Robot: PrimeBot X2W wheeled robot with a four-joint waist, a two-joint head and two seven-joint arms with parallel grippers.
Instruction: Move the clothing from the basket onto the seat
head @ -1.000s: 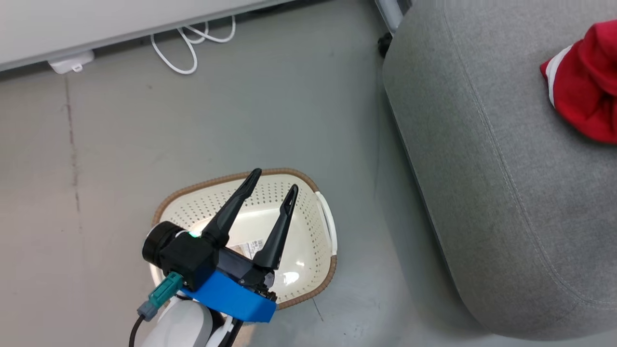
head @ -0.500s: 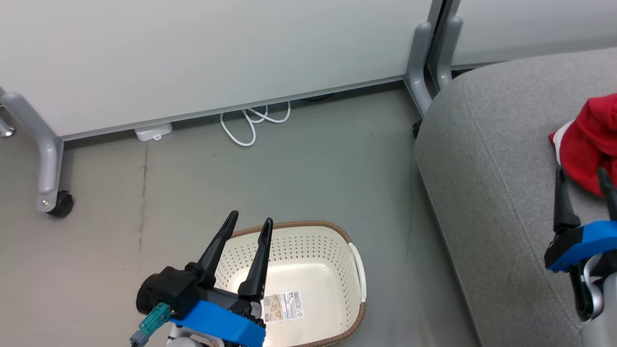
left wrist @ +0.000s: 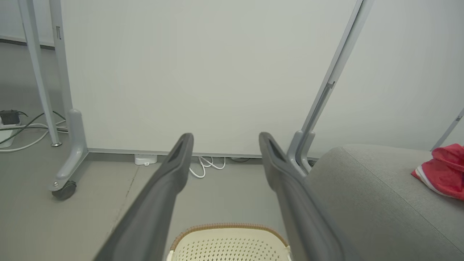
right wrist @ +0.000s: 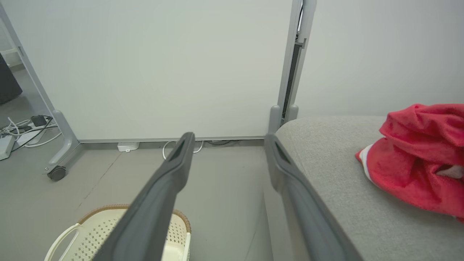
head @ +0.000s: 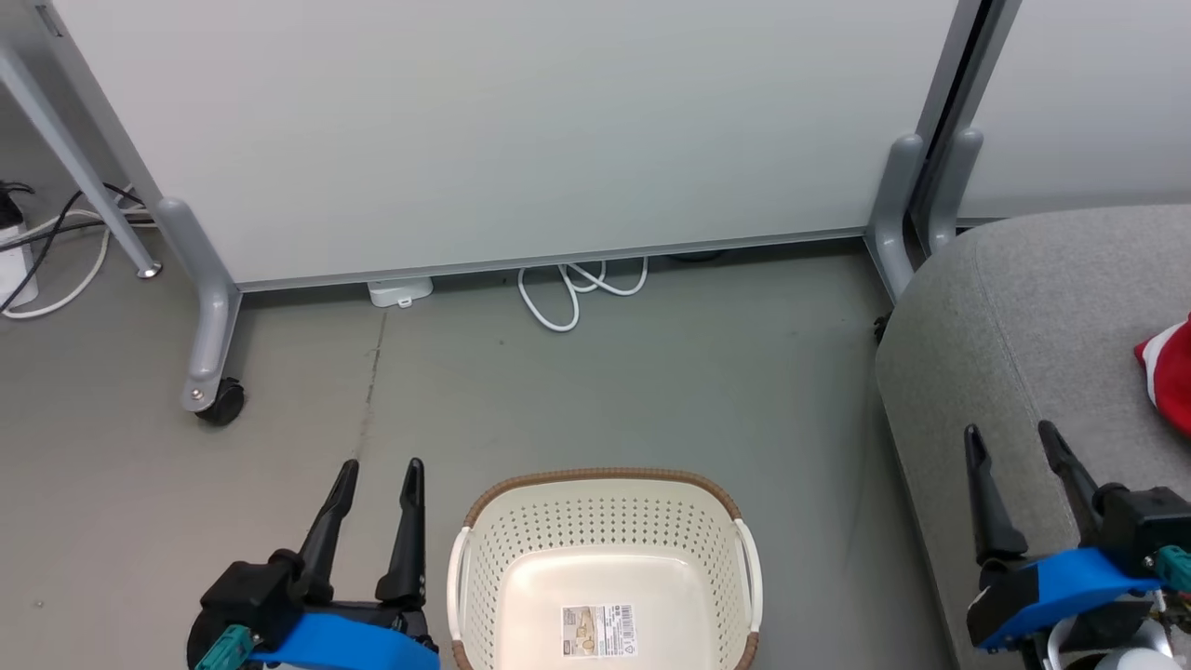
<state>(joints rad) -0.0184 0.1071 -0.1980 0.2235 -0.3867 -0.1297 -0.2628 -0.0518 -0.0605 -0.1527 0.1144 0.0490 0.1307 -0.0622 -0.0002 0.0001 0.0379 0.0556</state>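
Observation:
The cream perforated basket [head: 521, 558] stands on the floor at the bottom middle of the head view, with nothing in it but the barcode label [head: 600, 631] on its base. Red clothing [head: 1170, 370] with white trim lies on the grey seat [head: 1023, 326] at the right edge; the right wrist view has the clothing [right wrist: 417, 159] bunched on the seat [right wrist: 326, 174]. My left gripper [head: 379, 468] is open, left of the basket. My right gripper [head: 1011, 432] is open over the seat's near edge. Nothing sits between either pair of fingers.
A white partition panel [head: 512, 130] on grey wheeled legs [head: 209, 326] closes off the back. White cable loops [head: 577, 288] and a small white box [head: 400, 291] lie at its foot. More cables [head: 46, 251] trail at the far left. Grey floor [head: 651, 391] lies between basket and partition.
The camera has tilted up and turned, so the basket and seat have shifted in the picture. My left gripper has come off the basket to its left side. My right gripper is farther from the clothing.

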